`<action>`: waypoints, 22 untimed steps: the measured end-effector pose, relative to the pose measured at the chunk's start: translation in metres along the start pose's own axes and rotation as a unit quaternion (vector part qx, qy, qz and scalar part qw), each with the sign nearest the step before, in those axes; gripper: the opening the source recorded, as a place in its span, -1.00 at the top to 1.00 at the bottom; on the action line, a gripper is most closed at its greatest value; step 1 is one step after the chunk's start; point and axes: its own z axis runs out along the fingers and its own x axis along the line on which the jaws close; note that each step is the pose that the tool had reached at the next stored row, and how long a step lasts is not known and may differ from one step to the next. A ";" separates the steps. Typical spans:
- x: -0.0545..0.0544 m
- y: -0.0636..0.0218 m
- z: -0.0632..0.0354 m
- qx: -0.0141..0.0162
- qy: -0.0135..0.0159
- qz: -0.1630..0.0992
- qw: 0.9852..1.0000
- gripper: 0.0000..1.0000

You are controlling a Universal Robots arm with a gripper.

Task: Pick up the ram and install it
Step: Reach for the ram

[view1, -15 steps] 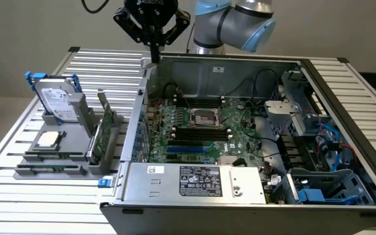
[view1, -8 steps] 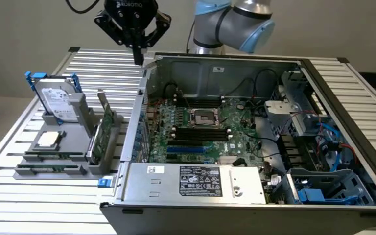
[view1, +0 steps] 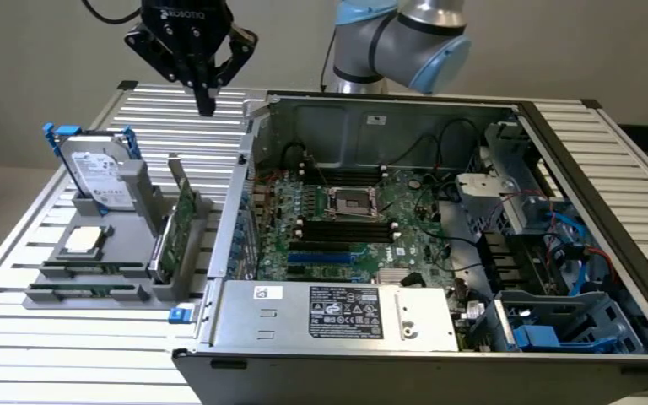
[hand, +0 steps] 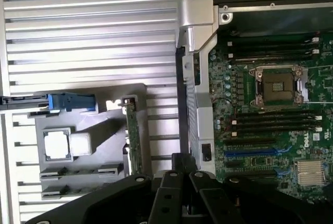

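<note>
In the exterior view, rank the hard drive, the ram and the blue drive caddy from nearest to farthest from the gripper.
1. hard drive, upright in the holder, below the gripper.
2. ram, flat at the holder's front.
3. blue drive caddy, inside the case, exterior view's right.

Black gripper (view1: 205, 105) in the exterior view's upper left; bears white lettering (view1: 186, 14) and angular paired links (view1: 237, 46). Black cable (view1: 101, 12) beside it. Silver-grey arm (view1: 405, 38) at top centre, with rounded joints (view1: 434, 55) and pale blue caps (view1: 360, 13). In the wrist view, matte black, with round pins (hand: 198, 174) at the pivots.
</note>
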 end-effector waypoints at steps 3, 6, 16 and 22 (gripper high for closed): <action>0.013 -0.0011 0.0025 0.000 0.002 0.000 1.000 0.79; 0.027 -0.0022 0.0054 0.000 0.003 0.000 1.000 0.79; 0.072 -0.0062 0.0172 0.001 0.005 0.000 1.000 0.79; 0.099 -0.0123 0.0207 0.001 0.005 0.000 1.000 0.79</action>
